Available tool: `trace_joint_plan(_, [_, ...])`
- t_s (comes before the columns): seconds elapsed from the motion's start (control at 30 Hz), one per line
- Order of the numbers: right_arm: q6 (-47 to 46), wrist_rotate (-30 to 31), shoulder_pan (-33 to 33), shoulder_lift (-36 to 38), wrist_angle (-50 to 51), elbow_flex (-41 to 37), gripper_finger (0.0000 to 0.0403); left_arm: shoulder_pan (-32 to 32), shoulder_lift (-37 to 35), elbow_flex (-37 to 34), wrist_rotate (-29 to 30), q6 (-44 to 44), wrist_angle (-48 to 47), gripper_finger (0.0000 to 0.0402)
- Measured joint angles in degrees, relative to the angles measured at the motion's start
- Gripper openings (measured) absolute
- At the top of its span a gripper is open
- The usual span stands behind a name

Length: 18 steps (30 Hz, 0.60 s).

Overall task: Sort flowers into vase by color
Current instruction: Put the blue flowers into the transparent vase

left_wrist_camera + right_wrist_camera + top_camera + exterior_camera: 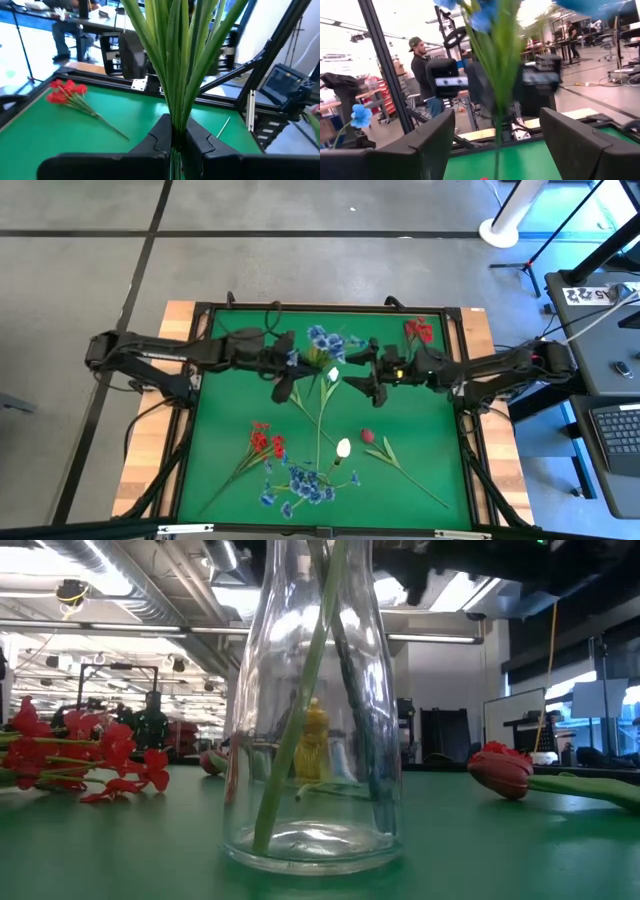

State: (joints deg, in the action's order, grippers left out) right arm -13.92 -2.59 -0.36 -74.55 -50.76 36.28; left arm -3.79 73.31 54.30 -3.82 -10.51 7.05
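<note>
At tabletop (220,380) centre: left end effector (175,142) clamped on blue flower (322,340) stem over vase (312,740); right end effector (495,145) apart at three o'clock. Step: insertion. Next: release.

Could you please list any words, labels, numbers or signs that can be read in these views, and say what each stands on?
No text can be read with confidence in any view.
White card on the dark desk right of the table in the high view: dark characters, too small and blurred to read.
White tag on the frame at the table's edge in the left wrist view: no legible marking.
</note>
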Motion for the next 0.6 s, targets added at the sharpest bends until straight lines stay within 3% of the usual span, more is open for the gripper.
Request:
trace_joint_plan(0.23, [1.23,0.0,-0.09,-6.53,0.31,7.36,0.0288,-0.76,2.27,-0.02,-4.91,-1.39,2.58,0.001])
trace_joint_plan(0.47, [1.96,-0.02,-0.07,-9.08,4.78,12.02,0.0287,0.67,2.26,-0.02,-5.44,-1.48,2.49,0.001])
trace_joint_plan(0.6, [2.25,-0.02,-0.07,-9.08,4.79,12.21,0.0256,0.87,2.26,-0.02,-5.44,-1.46,2.48,0.001])
